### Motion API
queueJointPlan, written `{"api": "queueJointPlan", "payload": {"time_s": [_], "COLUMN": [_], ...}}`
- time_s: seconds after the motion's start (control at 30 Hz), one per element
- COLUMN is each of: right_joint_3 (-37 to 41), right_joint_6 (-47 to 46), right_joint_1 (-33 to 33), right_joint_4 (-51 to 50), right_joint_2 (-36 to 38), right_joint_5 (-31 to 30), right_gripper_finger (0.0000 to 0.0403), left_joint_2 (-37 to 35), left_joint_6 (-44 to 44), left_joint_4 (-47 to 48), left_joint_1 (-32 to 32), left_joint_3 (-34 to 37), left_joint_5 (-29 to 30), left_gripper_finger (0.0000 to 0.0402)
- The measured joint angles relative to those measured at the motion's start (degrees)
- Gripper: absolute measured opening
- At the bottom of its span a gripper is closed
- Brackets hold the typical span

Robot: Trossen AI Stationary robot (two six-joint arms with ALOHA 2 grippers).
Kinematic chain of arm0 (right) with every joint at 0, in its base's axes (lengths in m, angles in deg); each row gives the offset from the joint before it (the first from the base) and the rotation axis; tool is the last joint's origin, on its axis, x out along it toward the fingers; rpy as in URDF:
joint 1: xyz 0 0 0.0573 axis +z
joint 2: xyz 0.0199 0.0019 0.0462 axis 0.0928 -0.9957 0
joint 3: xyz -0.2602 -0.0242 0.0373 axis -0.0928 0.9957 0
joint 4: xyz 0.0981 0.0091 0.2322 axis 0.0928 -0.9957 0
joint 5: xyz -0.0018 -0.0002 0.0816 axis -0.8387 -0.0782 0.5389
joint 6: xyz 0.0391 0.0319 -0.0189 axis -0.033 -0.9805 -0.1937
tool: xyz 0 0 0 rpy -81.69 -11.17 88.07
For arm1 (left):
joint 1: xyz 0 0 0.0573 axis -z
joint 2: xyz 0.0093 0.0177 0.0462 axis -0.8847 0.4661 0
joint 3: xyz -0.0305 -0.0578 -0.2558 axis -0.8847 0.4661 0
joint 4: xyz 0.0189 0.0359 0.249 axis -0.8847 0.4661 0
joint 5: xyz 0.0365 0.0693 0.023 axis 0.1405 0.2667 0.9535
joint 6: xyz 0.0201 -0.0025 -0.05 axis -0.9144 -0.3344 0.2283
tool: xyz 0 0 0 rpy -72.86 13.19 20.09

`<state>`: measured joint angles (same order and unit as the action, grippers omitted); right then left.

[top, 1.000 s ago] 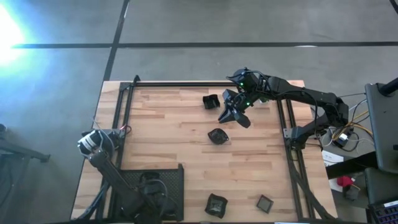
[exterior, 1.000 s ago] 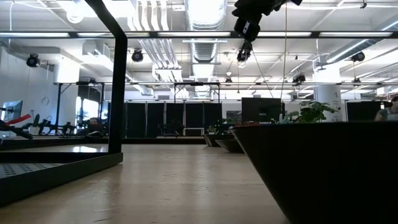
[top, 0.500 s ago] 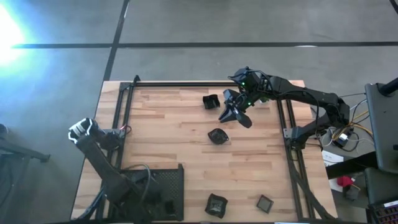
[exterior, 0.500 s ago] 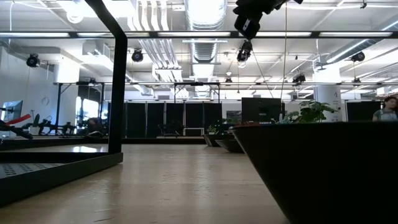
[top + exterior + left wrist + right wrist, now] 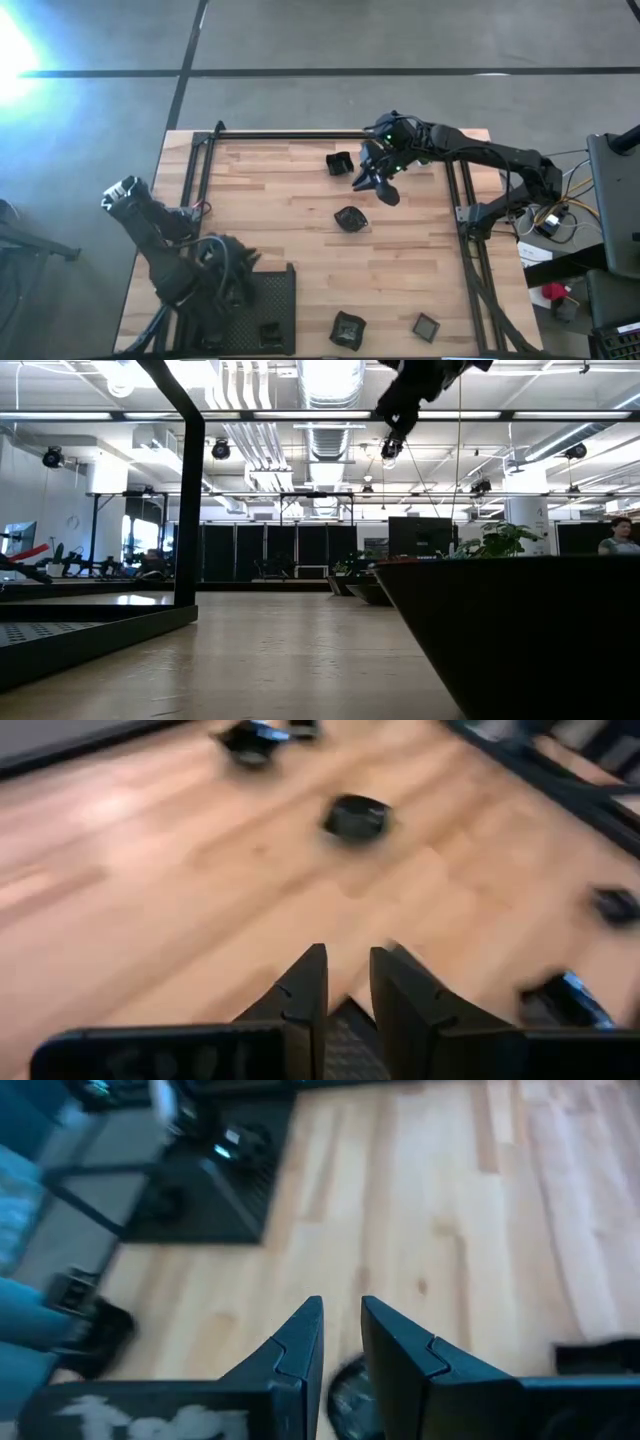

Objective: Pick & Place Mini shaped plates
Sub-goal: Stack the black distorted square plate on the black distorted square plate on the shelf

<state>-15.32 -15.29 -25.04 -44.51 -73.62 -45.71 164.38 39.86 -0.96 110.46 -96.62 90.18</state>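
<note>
1. Both grippers are empty. The right gripper (image 5: 378,186) hangs over the far part of the wooden table (image 5: 300,240), fingers (image 5: 300,1355) with a narrow gap.
2. The left gripper (image 5: 347,982) is above the black mesh tray (image 5: 275,300), fingers slightly apart.
3. Four small dark plates lie on the pale planks: a squarish one (image 5: 339,163) beside the right gripper, a wavy one (image 5: 349,218) in the middle, two (image 5: 348,329) (image 5: 426,326) at the near edge; their long axes cannot be told.

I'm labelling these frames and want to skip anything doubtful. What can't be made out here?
- Black mesh tray, high view: the left arm covers most of it, so what lies in it is hidden.
- Left gripper, left wrist view: blurred; the plate nearby has no readable shape.
- Right gripper, right wrist view: its fingers cover most of the round plate.
- Low view: a dark plate wall blocks the table.
</note>
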Motion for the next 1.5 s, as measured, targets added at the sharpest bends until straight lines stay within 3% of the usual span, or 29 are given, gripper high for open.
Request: {"api": "queueJointPlan", "payload": {"time_s": [0.17,0.27,0.5,0.73,1.0,1.3,1.5], "right_joint_3": [3.29,4.58,4.83,-0.06,-2.5,-2.67,-2.8], "right_joint_6": [-2.1,-2.3,8.32,9.57,11.45,15.69,19.06], "right_joint_1": [-1.54,-2.32,-3.65,-4.52,-6.74,-9.08,-9.49], "right_joint_4": [0.22,0.46,2.49,4.53,4.39,4.16,4.14], "right_joint_2": [-0.93,-3.47,-12.31,-20.43,-26.63,-31.76,-32.87], "right_joint_5": [-5.75,-8.47,-9.16,-19.79,-20.64,-21.17,-24.64], "right_gripper_finger": [0.0068,0.0068,0.0068,0.0068,0.0068,0.0068,0.0068], "left_joint_2": [-1.21,-2.54,-8.65,-17.44,-23.68,-24.92,-24.95], "left_joint_6": [4.25,-1.35,-10.53,-17.89,-21.05,-20.16,-20.11], "left_joint_4": [6.67,6.46,6.44,6.47,6.47,6.06,6.04], "left_joint_1": [-4.31,-7.72,-18.14,-25.76,-27.25,-28.25,-29.34], "left_joint_3": [0.1,0.27,1.56,6.53,10.68,12.88,12.99], "left_joint_5": [-0.63,-0.39,-0.39,-0.39,1.28,3.51,3.7], "left_gripper_finger": [0.0071,0.0071,0.0071,0.0071,0.0071,0.0071,0.0071]}}
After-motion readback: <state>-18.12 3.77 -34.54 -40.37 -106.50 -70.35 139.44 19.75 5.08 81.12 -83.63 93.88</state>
